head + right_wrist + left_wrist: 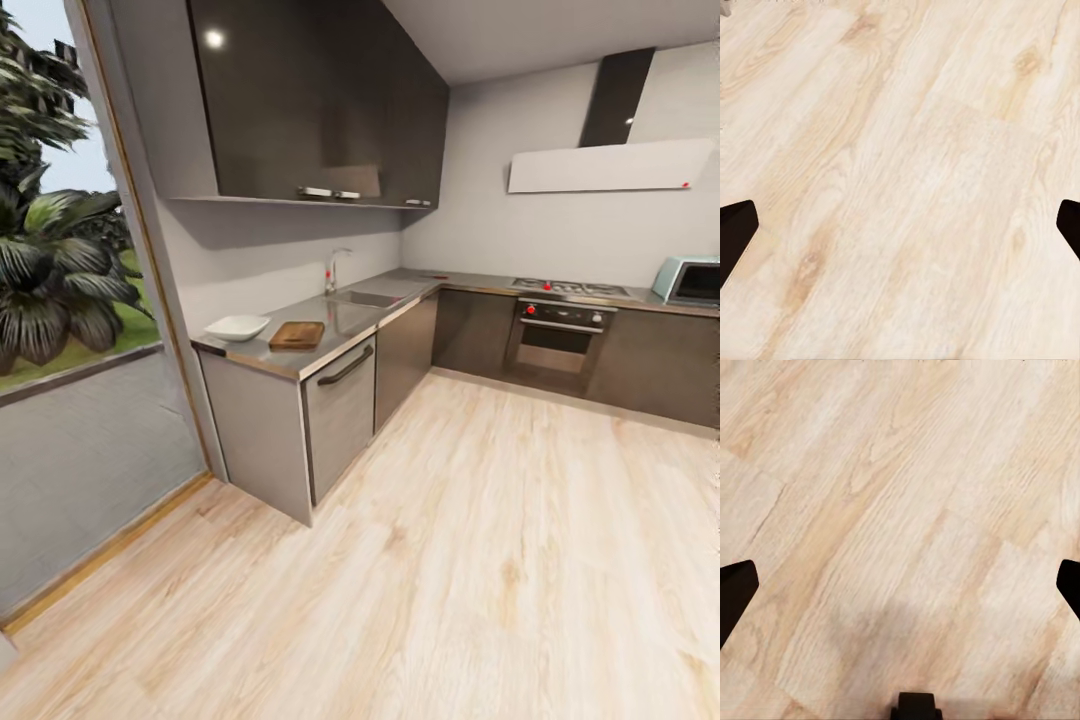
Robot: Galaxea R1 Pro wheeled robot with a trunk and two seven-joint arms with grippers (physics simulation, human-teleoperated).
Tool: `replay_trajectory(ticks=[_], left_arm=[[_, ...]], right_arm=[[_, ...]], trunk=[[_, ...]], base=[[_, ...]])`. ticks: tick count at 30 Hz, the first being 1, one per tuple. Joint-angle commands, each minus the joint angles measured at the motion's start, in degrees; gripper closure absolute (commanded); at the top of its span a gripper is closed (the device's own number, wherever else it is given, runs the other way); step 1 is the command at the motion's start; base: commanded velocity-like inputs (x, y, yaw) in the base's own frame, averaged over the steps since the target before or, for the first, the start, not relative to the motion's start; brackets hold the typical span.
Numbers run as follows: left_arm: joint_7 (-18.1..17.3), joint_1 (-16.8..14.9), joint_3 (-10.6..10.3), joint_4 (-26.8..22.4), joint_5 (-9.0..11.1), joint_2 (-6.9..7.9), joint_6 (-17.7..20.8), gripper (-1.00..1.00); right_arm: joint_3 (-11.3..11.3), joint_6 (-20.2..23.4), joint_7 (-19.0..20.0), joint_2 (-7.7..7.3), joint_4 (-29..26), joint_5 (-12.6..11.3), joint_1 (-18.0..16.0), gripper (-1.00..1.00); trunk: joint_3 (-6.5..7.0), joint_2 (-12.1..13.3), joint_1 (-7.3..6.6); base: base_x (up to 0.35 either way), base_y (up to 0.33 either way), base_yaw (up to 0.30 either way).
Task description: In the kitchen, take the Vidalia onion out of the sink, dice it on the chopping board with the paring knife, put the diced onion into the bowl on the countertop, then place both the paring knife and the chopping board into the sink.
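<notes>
Robot well apart from counter; sink lies ahead-left, beyond board, bowl at counter's near end. Both grippers spread wide, empty, over floor.

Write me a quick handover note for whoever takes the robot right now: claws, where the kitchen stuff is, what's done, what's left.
Left claw: open, empty, over the wood floor.
Right claw: open, empty, over the floor too.
The robot stands across the room from the countertop.
Bowl sits at the countertop's near end, chopping board beside it, sink and faucet further along.
Onion and knife are too small to make out from here.
Done: nothing visibly.
Left: drive to the counter, fetch the onion, dice it, fill the bowl, put knife and board in the sink.
</notes>
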Motion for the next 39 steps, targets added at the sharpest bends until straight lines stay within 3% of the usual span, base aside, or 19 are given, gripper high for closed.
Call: replay_trajectory(ticks=[1, 24, 39], left_arm=[[0.0, 0.0, 0.1, 0.0, 0.0, -0.01, -0.2, -1.0], [0.0, 0.0, 0.0, 0.1, 0.0, -0.05, -0.2, -1.0], [0.0, 0.0, -0.1, 0.1, -0.1, -0.02, -0.2, -1.0]], right_arm=[[0.0, -0.2, -0.2, 0.02, 0.0, 0.0, 0.0, -1.0], [0.0, -0.3, -0.3, 0.02, 0.0, 0.1, 0.0, -1.0], [0.1, -0.3, -0.2, 0.02, 0.0, 0.2, 0.0, -1.0]], trunk=[[-0.06, 0.0, 0.01], [-0.06, 0.0, 0.01], [-0.06, 0.0, 0.01]], base=[[0.101, 0.277, -0.138], [0.155, 0.258, -0.028], [0.236, 0.085, 0.0]])
